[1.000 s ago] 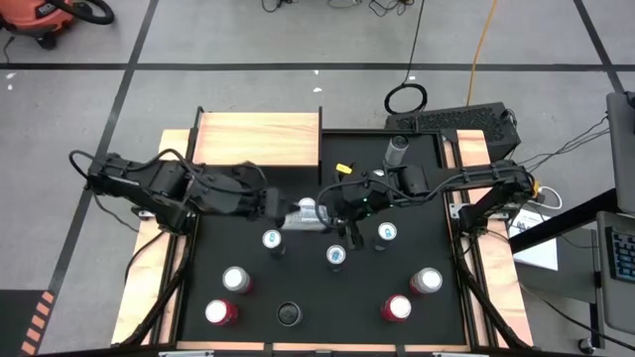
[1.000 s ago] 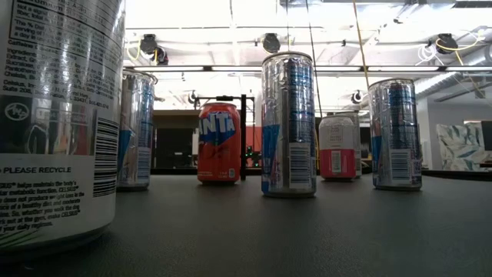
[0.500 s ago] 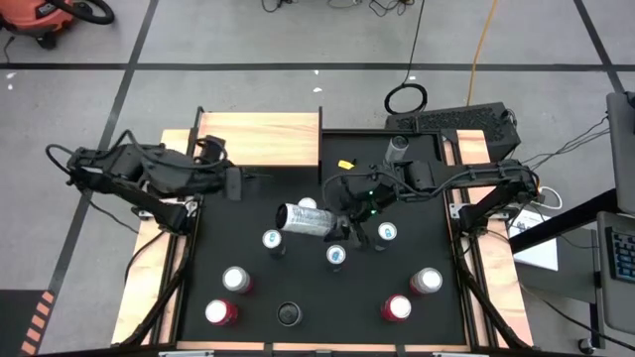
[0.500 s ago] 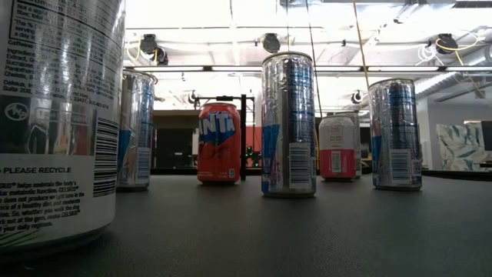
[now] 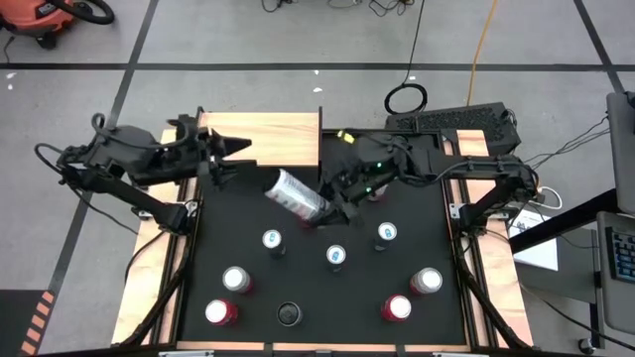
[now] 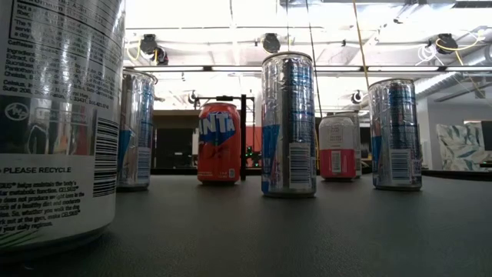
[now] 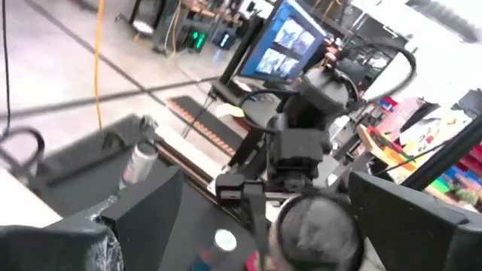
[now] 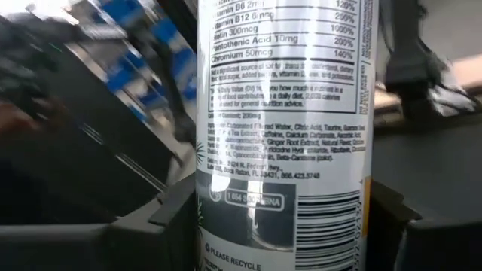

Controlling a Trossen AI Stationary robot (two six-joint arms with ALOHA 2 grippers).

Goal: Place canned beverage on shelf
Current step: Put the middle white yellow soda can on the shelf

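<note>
A silver-white can (image 5: 296, 194) with small black print hangs over the black mat (image 5: 417, 198), just near of the pale wood shelf (image 5: 273, 131). My right gripper (image 5: 330, 203) is shut on it and reaches in from the table's right. The can fills the right wrist view (image 8: 282, 113), and the left wrist view shows it end-on (image 7: 312, 229). My left gripper (image 5: 238, 149) stands open and empty above the shelf's near left part, pointing at the can. The low view shows neither gripper. My right gripper pinches the can's side wall near its barcode end (image 8: 218, 226) between its two fingers (image 8: 169, 218). The fingers come about level from the table's right and lie across the can. The can is lifted clear, lying over, and its free end (image 5: 278, 182) points far-left toward the shelf.
Several cans stand on the mat near of the held one, among them blue-silver ones (image 5: 273, 240) (image 5: 336, 256) (image 5: 386, 232) and a red one (image 5: 397, 307). A grey can (image 5: 397, 149) stands at the far right. The low view shows an orange can (image 6: 219, 142).
My left gripper has drawn back from the can, up and toward the table's far left, to above the shelf. My right gripper has risen and gone toward the far edge with the can. The can's free end has swung from pointing left to pointing far-left.
</note>
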